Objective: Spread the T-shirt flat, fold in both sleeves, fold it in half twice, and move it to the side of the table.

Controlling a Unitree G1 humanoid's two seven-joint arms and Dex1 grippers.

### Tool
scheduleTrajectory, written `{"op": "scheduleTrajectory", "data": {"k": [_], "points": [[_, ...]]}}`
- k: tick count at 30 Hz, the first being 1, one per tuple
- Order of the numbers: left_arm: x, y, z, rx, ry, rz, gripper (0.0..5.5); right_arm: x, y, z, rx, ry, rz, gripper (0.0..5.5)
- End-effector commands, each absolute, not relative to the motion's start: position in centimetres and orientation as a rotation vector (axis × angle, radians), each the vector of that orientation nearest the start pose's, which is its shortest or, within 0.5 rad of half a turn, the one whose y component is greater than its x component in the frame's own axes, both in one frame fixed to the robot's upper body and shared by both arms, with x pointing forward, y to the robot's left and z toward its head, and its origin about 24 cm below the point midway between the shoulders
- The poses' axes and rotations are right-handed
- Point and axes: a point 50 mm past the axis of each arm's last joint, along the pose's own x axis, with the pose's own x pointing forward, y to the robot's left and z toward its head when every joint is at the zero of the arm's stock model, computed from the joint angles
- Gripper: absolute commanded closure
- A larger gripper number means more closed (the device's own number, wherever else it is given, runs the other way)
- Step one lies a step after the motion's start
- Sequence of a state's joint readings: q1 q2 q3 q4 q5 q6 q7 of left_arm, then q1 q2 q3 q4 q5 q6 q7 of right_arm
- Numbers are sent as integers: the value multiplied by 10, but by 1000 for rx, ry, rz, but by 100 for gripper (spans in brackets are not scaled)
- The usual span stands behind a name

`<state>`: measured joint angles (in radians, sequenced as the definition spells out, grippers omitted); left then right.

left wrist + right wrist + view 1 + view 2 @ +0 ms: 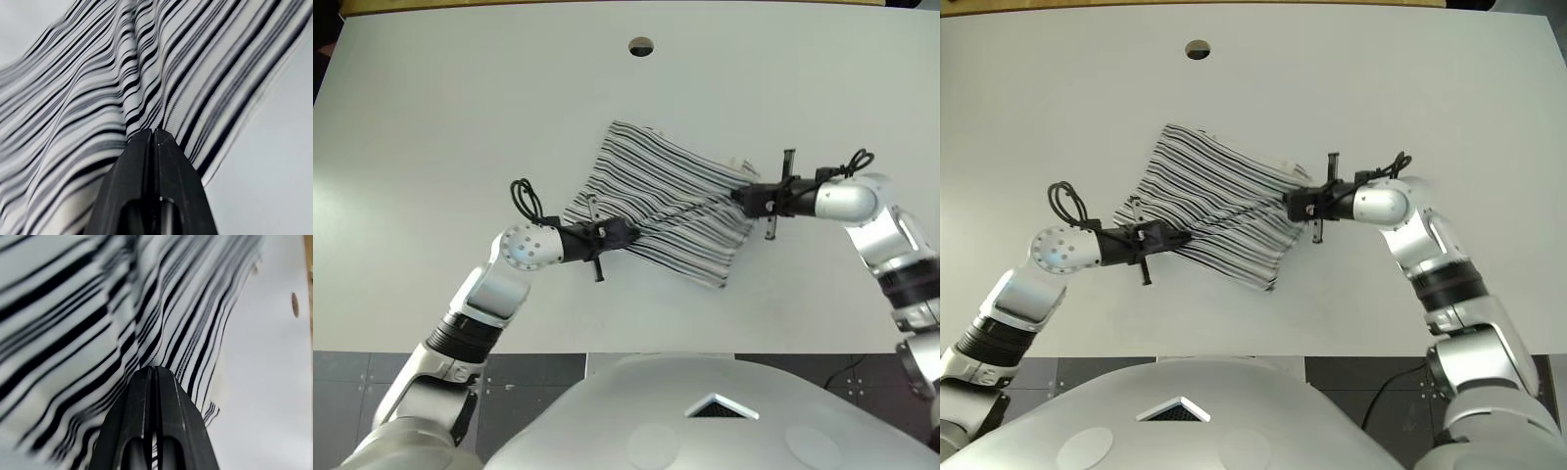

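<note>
The black-and-white striped T-shirt [661,201] is folded into a small slanted square, lying near the middle of the white table [450,137].

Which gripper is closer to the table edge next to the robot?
Left. The left gripper pinches the T-shirt closer to that edge; the right gripper holds its other side, farther back.

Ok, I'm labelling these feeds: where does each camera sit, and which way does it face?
Left eye view: on the head, looking forward and down at the white table and striped T-shirt; both arms show, left hand and right hand pinching it.
Right eye view: beside it, same scene, same arms.
Left wrist view: on the left wrist, facing along its shut hand into the stripes.
Right wrist view: on the right wrist, likewise; the table's hole shows too, shared with both eyes.
</note>
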<state>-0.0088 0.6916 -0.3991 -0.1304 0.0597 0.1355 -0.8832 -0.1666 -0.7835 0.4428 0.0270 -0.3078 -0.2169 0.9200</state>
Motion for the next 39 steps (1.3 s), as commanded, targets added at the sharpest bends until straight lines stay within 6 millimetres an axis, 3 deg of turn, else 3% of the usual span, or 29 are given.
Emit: {"op": "scheduleTrajectory", "data": {"k": [1, 5, 8, 11, 15, 20, 23, 27, 31, 34, 39], "points": [[210, 191, 12, 747, 604, -1191, 538, 174, -173, 33, -1065, 433, 1547, 540], [232, 167, 23, 784, 389, -1165, 538, 154, -156, 35, -1010, 405, 1596, 540], [235, 147, 40, 719, 198, -1159, 538, 151, -149, 43, -940, 360, 1561, 540], [234, 146, 52, 684, 107, -1129, 538, 171, -147, 66, -859, 255, 1421, 540], [225, 164, 65, 628, 66, -1091, 538, 196, -147, 113, -710, 93, 1291, 540], [209, 175, 69, 621, 81, -1103, 538, 221, -153, 132, -645, 62, 1217, 540], [200, 175, 63, 591, 125, -1106, 538, 239, -147, 124, -608, 84, 1189, 540], [170, 166, 47, 567, 230, -1244, 538, 269, -128, 101, -569, 145, 1136, 540], [153, 157, 33, 520, 313, -1309, 538, 301, -106, 73, -440, 273, 1030, 540], [146, 154, 26, 496, 374, -1321, 538, 308, -99, 51, -357, 381, 1003, 540], [144, 152, 19, 505, 419, -1307, 538, 311, -105, 20, -382, 528, 956, 540]]}}
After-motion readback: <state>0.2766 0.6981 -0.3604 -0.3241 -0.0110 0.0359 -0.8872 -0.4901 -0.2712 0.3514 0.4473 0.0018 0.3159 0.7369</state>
